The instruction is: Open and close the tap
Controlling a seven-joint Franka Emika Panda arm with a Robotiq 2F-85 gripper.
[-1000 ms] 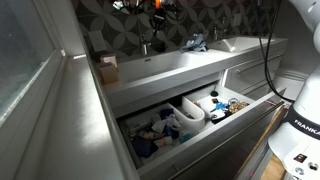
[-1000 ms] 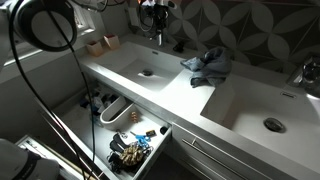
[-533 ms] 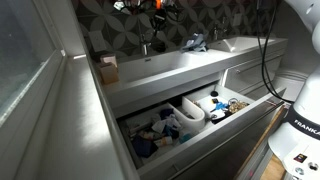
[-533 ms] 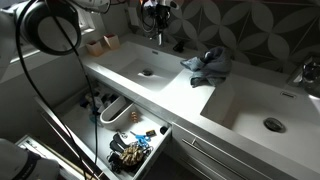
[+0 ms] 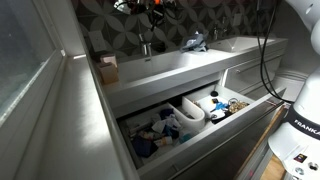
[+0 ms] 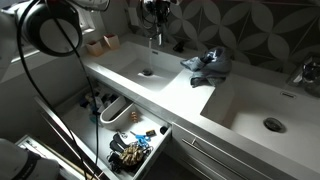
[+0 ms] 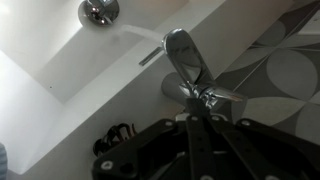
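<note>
One upright tap point(image 6: 155, 38), spout toward basin point(image 6: 122, 62)

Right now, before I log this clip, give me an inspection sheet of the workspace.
Surface: white counter with two sinks; water running into one sink.
Job's things: tap upright behind one sink.
Clutter: crumpled cloth between the sinks; small box at the counter's end; open drawer full of small items.
Grippers: gripper directly above the tap; shut; contact cannot be told.
Cables: black cable looped in the foreground.
Surroundings: patterned wall; twin tap.
</note>
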